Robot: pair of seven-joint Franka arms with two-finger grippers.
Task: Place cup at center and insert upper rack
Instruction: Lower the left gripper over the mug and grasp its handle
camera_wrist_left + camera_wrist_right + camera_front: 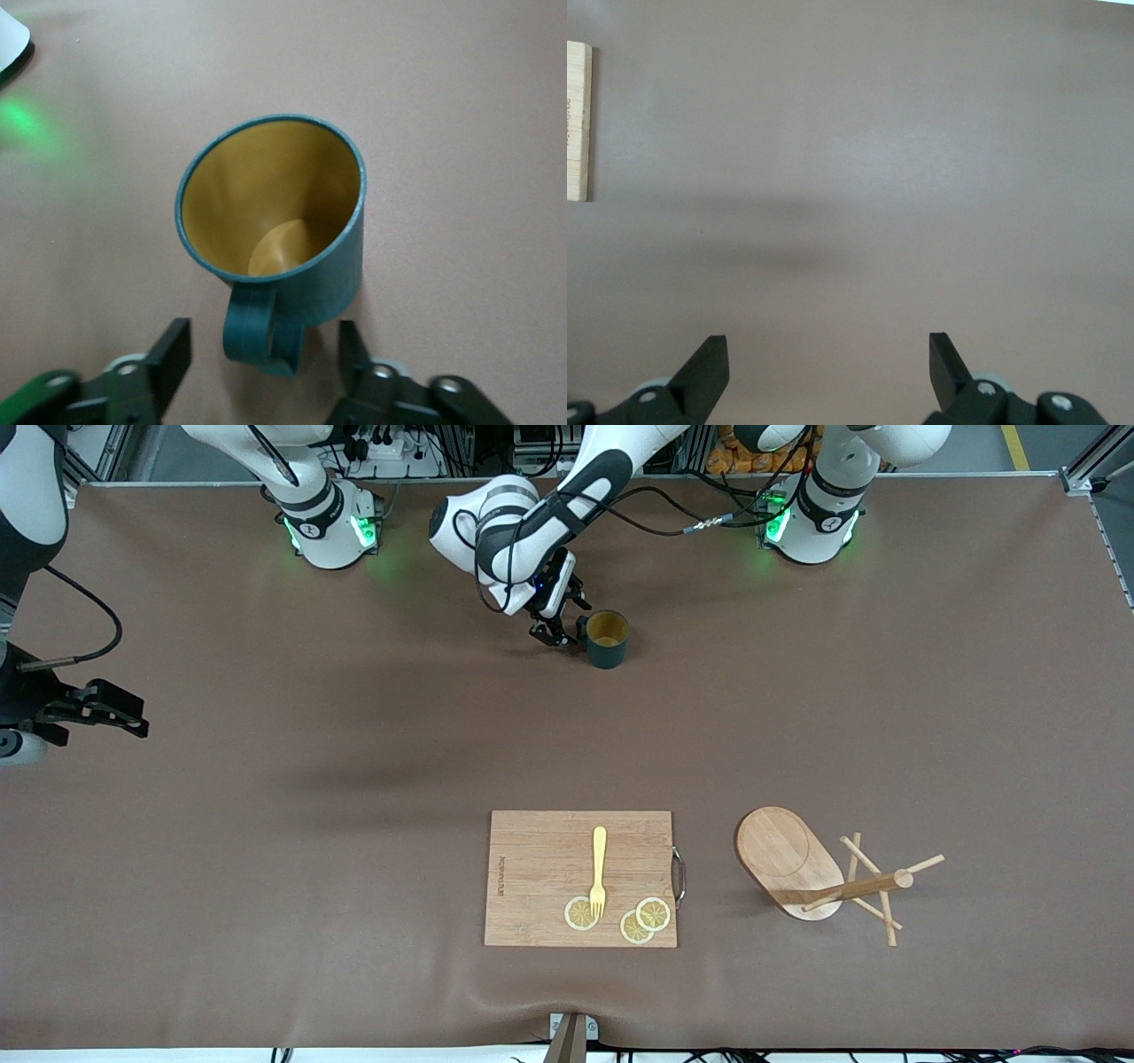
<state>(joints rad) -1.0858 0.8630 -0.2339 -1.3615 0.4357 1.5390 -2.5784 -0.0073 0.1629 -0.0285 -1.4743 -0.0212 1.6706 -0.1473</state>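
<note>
Left gripper (266, 354) low at the cup (270, 217), fingers (173, 350) parted to either side of the loop handle (261, 336), a gap showing on each side; no contact visible, nothing held yet. Handle sits between the fingers, pointing back toward the wrist; cup body directly ahead of the fingertips, upright on the surface (266, 779), mouth up, tan inside showing. Grasp, by judgement, turns on closing across the handle's loop.

Outward from there: cup (607, 638) close to the robot bases, roughly midway between them, well apart from everything else. Left arm plainly the one on it.

Right gripper (828, 363) waiting, fingers spread wide, nothing between them, over bare surface at the right arm's end of the table; only an edge of the cutting board (576, 119) in its wrist view.

Upper rack (828, 877) standing upright, oval base flat on the surface, post rising from it, pegs splayed. Well apart from the cup, much nearer the front camera. Cutting board (540, 877) beside it, carrying a fork (599, 868) and lemon slices (638, 919).

Hard to make out: fingertip bases cut off in both wrist views; the cup's ribbing; how the rack's pegs are set.
</note>
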